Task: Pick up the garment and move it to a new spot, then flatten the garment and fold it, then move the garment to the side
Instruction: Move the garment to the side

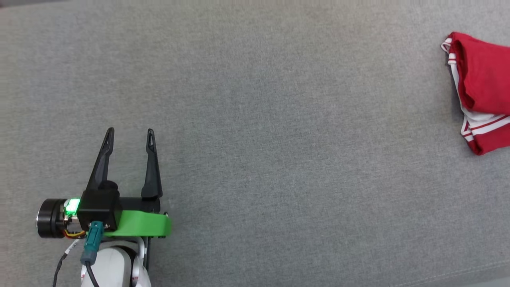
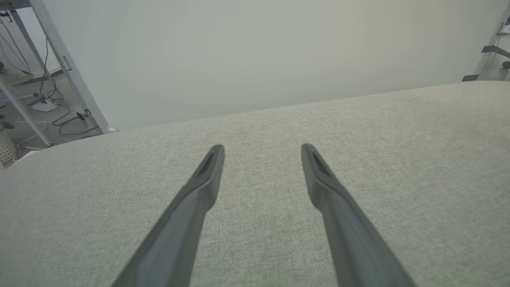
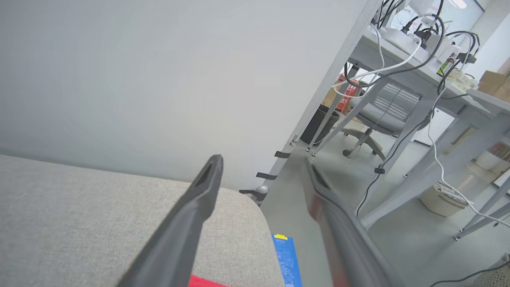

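Observation:
The garment [image 1: 482,87], red with white-and-red striped trim, lies folded in a bundle at the far right of the grey fabric surface [image 1: 279,119], cut off by the head view's edge. My left gripper [image 1: 129,135] rests open at the lower left, far from it, with nothing between its fingers; the left wrist view shows the same open left gripper [image 2: 263,149] over bare grey fabric. In the right wrist view my right gripper [image 3: 263,165] is open and empty near the surface's right end, with a sliver of the red garment [image 3: 205,282] just below its fingers.
A plain pale wall [image 2: 255,52] stands behind the surface. Past the surface's right end are desk legs [image 3: 326,91], cables, an office chair [image 3: 374,119] and a blue sheet [image 3: 285,259] on the floor. Metal frame legs and cables [image 2: 48,91] stand at the left end.

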Robot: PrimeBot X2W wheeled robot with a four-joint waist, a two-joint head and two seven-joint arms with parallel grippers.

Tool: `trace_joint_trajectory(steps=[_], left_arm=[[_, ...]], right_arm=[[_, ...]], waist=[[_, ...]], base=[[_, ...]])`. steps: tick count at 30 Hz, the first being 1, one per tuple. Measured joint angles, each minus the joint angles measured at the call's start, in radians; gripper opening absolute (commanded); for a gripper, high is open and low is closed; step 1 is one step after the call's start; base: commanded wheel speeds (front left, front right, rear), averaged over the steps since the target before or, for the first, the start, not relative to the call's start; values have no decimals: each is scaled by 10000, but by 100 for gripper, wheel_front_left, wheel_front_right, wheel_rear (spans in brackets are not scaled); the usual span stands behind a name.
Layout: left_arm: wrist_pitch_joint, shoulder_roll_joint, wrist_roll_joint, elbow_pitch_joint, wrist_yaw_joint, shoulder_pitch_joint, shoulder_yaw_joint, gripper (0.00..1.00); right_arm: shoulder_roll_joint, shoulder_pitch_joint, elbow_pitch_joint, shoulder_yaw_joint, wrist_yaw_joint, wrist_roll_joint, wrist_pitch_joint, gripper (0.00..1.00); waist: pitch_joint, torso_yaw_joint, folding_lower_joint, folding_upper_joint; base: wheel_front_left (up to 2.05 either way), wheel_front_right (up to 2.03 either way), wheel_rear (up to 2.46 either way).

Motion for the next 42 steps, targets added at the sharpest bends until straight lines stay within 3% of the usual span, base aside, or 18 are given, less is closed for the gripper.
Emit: trace_joint_trajectory(steps=[6, 13, 19, 28, 42], left_arm=[[-2, -293, -213, 150, 12, 304, 36, 100], [0, -451, -347, 362, -13, 586, 63, 100], [0, -558, -445, 477, -46, 794, 182, 100], [0, -662, -510, 763, -178, 1216, 297, 100], [0, -802, -579, 1016, -454, 1798, 359, 100]], right_arm=[[1436, 1513, -3196, -1601, 0, -924, -58, 100], [3294, 3649, -5680, -2127, 0, -1484, -109, 100], [4312, 4969, -6297, -1459, 0, -1666, -109, 100], [5381, 6901, -5998, -897, 0, -1459, -109, 100], [5712, 9114, -5900, -1126, 0, -1231, -109, 100]], waist=[[-740, 360, 0, 0], [-1469, 975, 0, 0], [-2061, 1403, 0, 0], [-2874, 1805, -1, 0], [-3699, 2010, -1, 0]], base=[[0, 0, 0], [0, 0, 0], [0, 0, 0], [0, 0, 0], [0, 0, 0]])
